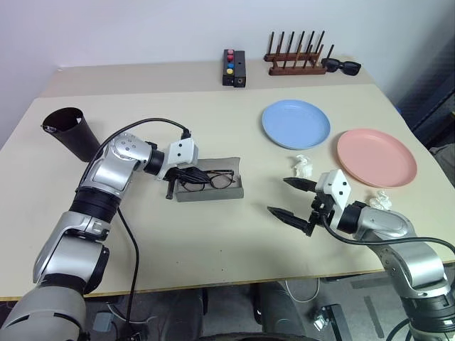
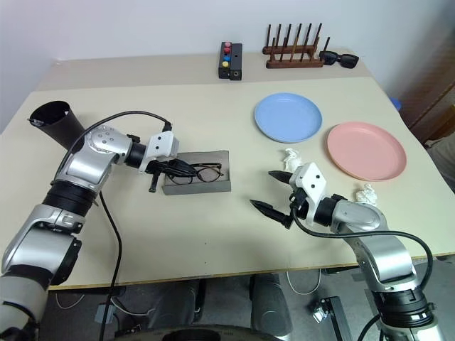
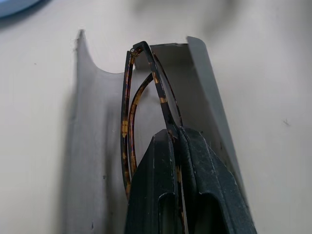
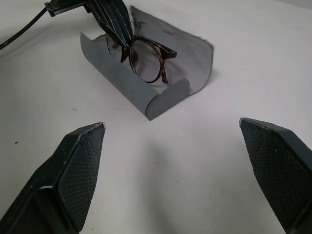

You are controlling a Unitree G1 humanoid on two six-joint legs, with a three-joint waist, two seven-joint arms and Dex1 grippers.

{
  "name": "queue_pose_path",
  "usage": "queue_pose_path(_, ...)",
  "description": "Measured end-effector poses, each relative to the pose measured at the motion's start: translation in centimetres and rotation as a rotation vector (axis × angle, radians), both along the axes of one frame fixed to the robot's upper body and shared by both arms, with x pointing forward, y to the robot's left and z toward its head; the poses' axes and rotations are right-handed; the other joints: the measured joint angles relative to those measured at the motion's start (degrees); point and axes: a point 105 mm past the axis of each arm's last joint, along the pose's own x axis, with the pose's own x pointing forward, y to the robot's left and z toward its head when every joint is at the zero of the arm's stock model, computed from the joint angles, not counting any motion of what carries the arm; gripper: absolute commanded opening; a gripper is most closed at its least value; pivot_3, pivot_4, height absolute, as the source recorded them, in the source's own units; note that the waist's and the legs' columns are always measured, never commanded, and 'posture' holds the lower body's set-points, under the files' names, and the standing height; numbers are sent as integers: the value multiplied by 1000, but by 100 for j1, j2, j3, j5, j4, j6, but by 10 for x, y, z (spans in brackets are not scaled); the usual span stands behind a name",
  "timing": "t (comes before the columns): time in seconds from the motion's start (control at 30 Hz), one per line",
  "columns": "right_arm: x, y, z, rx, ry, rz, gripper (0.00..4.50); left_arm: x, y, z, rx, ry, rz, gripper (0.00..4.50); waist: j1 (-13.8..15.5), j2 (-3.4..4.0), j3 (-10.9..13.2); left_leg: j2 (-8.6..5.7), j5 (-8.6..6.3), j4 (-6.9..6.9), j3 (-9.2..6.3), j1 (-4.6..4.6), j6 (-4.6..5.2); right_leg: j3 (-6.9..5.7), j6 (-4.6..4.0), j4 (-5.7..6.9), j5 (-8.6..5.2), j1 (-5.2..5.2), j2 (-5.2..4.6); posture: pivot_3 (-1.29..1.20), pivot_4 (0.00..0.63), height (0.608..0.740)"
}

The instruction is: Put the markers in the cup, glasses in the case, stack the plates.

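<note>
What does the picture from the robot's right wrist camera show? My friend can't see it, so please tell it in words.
A pair of glasses sits inside an open grey case on a pale table, pinched at one end by the left gripper, whose fingers are shut on the frame. Nearer the camera, the right gripper has its two black fingers spread wide apart with nothing between them.

Beige table [image 1: 213, 234] with cup [image 1: 71, 132], case [image 1: 210, 186], blue plate [image 1: 295, 123], pink plate [image 1: 375, 157].

Case [image 4: 185, 53] looks matt grey, felt-like w/ scuffed inner face; glasses [image 4: 146, 58] have glossy tortoiseshell plastic rims, clear lenses. Right pincer [image 4: 185, 170] pads [image 4: 78, 170] are black w/ fine dimpled rubbery texture. Counter [image 1: 213, 241] smooth matt beige; plates [image 1: 296, 123] smooth plastic, slight sheen.
</note>
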Motion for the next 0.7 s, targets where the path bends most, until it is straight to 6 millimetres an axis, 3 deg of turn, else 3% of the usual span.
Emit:
queue_pose_path(0.1,0,2,-1,0,3,5,4500,-1,0,-2,2,7,-1,909,2,0,0,0,0,0,0,0,0,0,5,0,3,0,0,0,150,734)
queue_pose_path(0.23,0,2,-1,-1,3,4,4500,-4,-1,-11,-6,36,5,2785,2,0,0,0,0,1,0,-1,0,0,5,0,3,0,0,0,150,734)
queue_pose_path(0.47,0,2,-1,-1,1,4,4500,1,-7,8,-159,43,49,2785,4,0,0,0,0,4,0,-2,0,0,9,0,5,0,0,0,150,734)
queue_pose_path(0.67,1,4,1,-1,-4,9,4500,18,-7,62,-320,-82,111,2785,5,-1,1,0,0,5,0,-1,1,0,12,1,7,0,0,0,150,734)
queue_pose_path(0.7,1,4,1,-1,-6,11,4500,22,-5,66,-327,-101,128,2268,1,-1,1,0,-1,5,0,0,1,0,12,2,7,0,0,0,150,734)
